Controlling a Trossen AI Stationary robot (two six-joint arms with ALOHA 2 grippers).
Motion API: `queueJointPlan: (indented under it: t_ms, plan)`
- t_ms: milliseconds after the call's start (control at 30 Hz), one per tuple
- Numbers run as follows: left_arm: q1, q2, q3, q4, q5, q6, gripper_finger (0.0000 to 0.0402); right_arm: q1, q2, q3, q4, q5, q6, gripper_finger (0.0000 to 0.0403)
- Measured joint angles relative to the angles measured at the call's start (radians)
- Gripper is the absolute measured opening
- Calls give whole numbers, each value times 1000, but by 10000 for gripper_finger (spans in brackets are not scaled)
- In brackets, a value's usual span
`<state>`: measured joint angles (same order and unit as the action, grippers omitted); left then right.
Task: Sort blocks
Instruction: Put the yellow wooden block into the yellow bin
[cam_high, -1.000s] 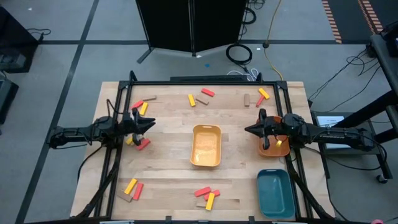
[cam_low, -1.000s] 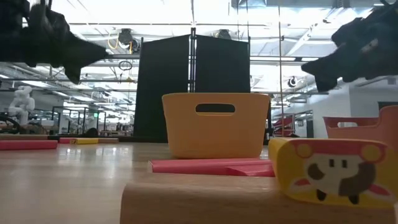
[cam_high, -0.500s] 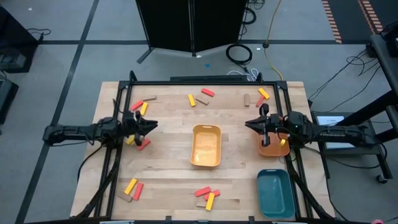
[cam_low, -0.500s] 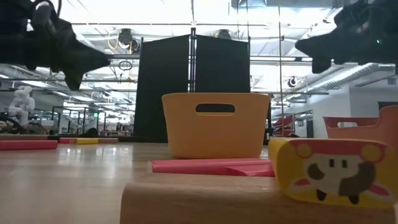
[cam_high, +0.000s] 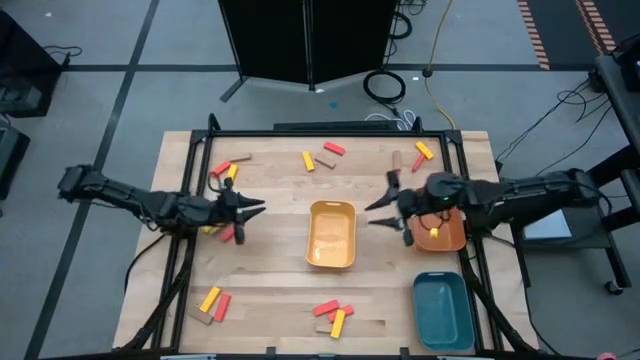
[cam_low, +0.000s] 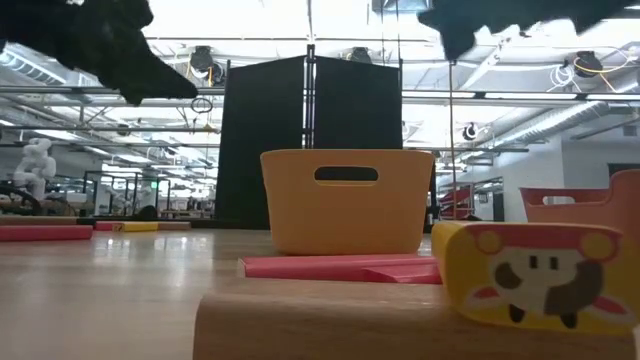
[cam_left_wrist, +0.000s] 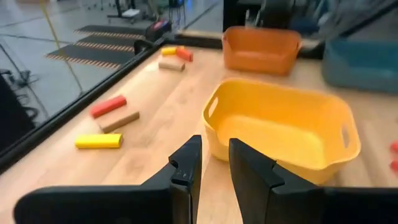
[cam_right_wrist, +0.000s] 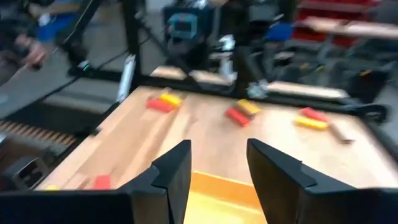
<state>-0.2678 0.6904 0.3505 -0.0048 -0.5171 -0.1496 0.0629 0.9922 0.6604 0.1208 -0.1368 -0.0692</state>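
While both empty pincers gape, left pincer (cam_high: 255, 209) narrowly, right pincer (cam_high: 377, 207) wider, three trays (cam_high: 332, 236).

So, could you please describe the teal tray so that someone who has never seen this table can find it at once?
Start from the wooden table seen from above and go to the corner on the right arm's side, nearest the bottom of the high view. The teal tray lies there, just below the orange tray. It is the only blue-green tray; the yellow tray sits at the table's middle.
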Motion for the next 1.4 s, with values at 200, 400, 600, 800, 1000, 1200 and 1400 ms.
queueJointPlan:
  t_ms: [200,400,600,800,1000,1200,1400]
  plan:
    - [-77,155,59,58,-135,26,77,117,254,258,-178,-24,-52,153]
    - [-96,221,84,115,-6,33,77,211,476,513,-363,-32,-156,153]
    - [-95,269,84,124,169,33,77,276,655,680,-471,-56,-331,153]
    - [-86,326,84,136,188,48,77,329,781,691,-482,-56,-395,153]
    - [-56,378,85,179,174,31,92,388,850,691,-474,-60,-412,153]
    - [-24,441,85,226,171,4,152,425,922,691,-384,-130,-354,153]
    - [-1,453,85,262,171,8,180,434,966,691,-370,-128,-349,153]
